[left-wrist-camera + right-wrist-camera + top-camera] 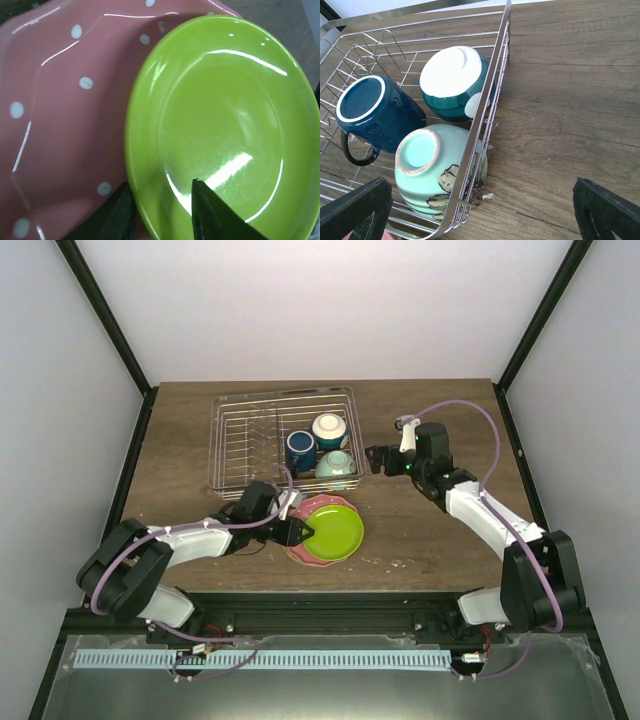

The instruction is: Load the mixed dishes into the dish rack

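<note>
The lime-green plate (338,531) lies on the pink scalloped plate (303,508) in front of the dish rack (232,430). My left gripper (300,532) is closing. Its fingers straddle the green plate's left rim (140,150), one over the pink plate (60,125) and one over the green plate's inside. In the rack's right end the dark blue mug (300,449), the cream bowl (330,428) and the mint bowl (336,464) lie upside down. My right gripper (385,458) is wide open and empty just right of the rack, as the right wrist view (481,182) shows.
The rack's left part holds bare upright prongs (250,435). In the right wrist view the rack's side wire (495,65) runs in front of the cream bowl (452,82) and mint bowl (437,170). Bare wooden table (570,100) lies right of the rack.
</note>
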You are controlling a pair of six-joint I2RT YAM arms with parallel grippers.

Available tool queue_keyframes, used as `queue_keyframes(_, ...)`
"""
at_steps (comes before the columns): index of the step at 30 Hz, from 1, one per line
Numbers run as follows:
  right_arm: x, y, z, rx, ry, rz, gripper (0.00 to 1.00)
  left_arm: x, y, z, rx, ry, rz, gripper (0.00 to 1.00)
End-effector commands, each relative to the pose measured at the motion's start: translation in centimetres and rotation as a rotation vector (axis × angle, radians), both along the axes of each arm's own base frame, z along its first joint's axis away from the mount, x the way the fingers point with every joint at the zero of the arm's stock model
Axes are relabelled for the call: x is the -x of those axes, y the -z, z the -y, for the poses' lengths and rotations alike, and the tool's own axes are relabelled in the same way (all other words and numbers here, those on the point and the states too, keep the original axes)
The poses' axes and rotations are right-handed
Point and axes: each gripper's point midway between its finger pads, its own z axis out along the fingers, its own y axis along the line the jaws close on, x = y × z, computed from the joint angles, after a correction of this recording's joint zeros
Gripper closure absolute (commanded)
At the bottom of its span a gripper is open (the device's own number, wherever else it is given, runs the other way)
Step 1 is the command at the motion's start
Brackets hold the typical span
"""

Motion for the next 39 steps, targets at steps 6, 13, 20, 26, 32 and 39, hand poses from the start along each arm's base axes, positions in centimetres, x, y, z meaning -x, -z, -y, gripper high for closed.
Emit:
queue_keyframes(6,-0.6,-1.0,-0.2,0.002,0.005,0.018,0.00,1.5,0.7,1.4,0.038,0.059,-0.054,0.89)
queue_keyframes(13,-0.6,-0.8,-0.2,0.004,0.007,0.013,0.00,1.3,-0.3,1.4,0.044,0.056,-0.030,1.00)
queue_keyframes(20,-0.5,-0.6,-0.1,0.008,0.010,0.011,0.00,1.0,-2.1,1.1,0.032,0.053,0.022,1.00)
queue_keyframes(26,-0.4,-0.3,0.1,0.017,0.016,0.009,0.00,-0.6,-6.2,0.0,-0.016,0.007,0.164,1.00)
queue_keyframes(32,-0.5,-0.2,0.3,0.024,0.024,0.014,0.00,-3.4,-12.2,-3.4,-0.145,-0.120,0.420,1.00)
queue_keyframes(39,-0.6,0.4,0.2,0.024,0.022,0.005,0.00,-7.0,-20.8,-10.4,-0.328,-0.413,0.745,1.00)
